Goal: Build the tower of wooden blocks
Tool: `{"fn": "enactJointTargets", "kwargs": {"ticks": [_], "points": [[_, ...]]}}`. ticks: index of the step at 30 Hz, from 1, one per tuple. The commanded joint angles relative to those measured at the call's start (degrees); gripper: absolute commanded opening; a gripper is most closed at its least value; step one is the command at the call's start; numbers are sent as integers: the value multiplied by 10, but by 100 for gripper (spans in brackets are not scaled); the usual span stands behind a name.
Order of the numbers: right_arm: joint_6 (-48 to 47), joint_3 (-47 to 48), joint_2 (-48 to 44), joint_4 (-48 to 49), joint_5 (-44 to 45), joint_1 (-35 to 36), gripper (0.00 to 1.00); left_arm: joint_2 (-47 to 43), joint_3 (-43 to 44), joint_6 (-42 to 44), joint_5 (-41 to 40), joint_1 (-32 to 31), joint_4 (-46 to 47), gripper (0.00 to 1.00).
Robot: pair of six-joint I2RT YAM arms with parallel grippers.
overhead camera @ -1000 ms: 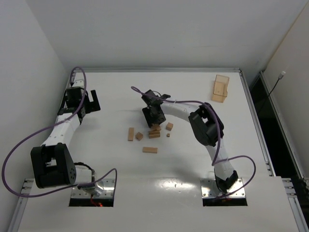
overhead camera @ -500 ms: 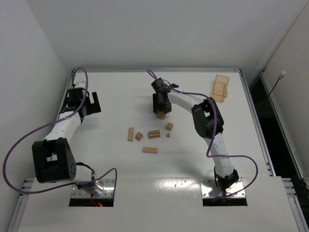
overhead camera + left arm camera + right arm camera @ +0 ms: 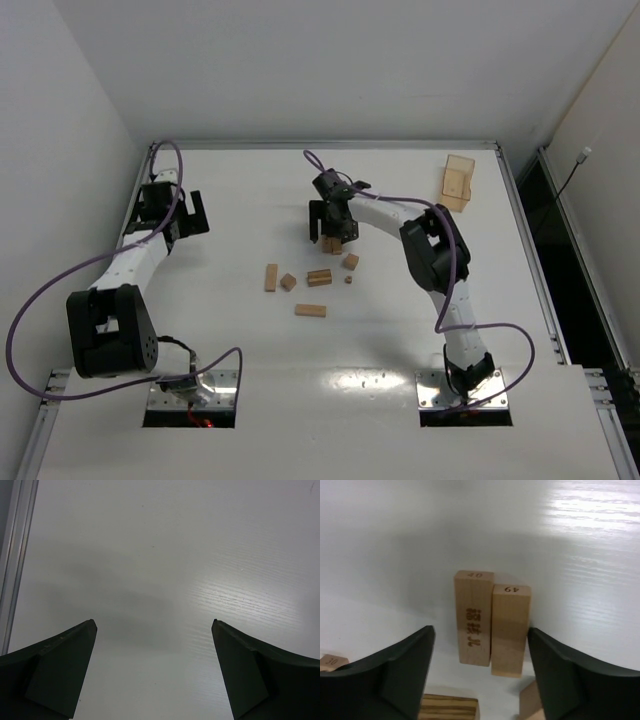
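Observation:
Two light-brown wooden bars (image 3: 474, 625) (image 3: 510, 630) lie side by side on the white table, between the fingers of my right gripper (image 3: 480, 630). Its jaws are spread wide, the right finger against the right-hand bar and the left finger clear. In the top view the pair (image 3: 334, 246) lies just in front of the right gripper (image 3: 331, 230). Several more wood blocks lie loose nearer the arms: a bar (image 3: 270, 277), a cube (image 3: 288, 282), a striped bar (image 3: 319, 277), a cube (image 3: 351, 261), a tiny bit (image 3: 348, 279) and a bar (image 3: 310, 310). My left gripper (image 3: 186, 214) is open and empty over bare table at the far left (image 3: 152, 625).
A translucent amber box (image 3: 458, 183) stands at the back right. The table's metal rim (image 3: 12, 555) runs close to the left gripper. In the right wrist view a striped block (image 3: 449, 707) and another block (image 3: 530, 705) lie close below the jaws.
My right gripper moved from the block cluster toward the back with the bars, then opened, and the pair now lies on the table. The left arm shifted only slightly.

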Motion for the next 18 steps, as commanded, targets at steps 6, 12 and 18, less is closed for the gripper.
{"fn": "enactJointTargets", "kwargs": {"ticks": [6, 12, 18], "points": [[-16, -13, -2, -22, -28, 17, 93, -9, 17, -2, -1, -4, 17, 100], [-90, -73, -141, 73, 0, 22, 93, -35, -9, -2, -1, -4, 22, 100], [-267, -195, -374, 161, -36, 28, 92, -62, -21, -2, 19, -4, 22, 100]]}}
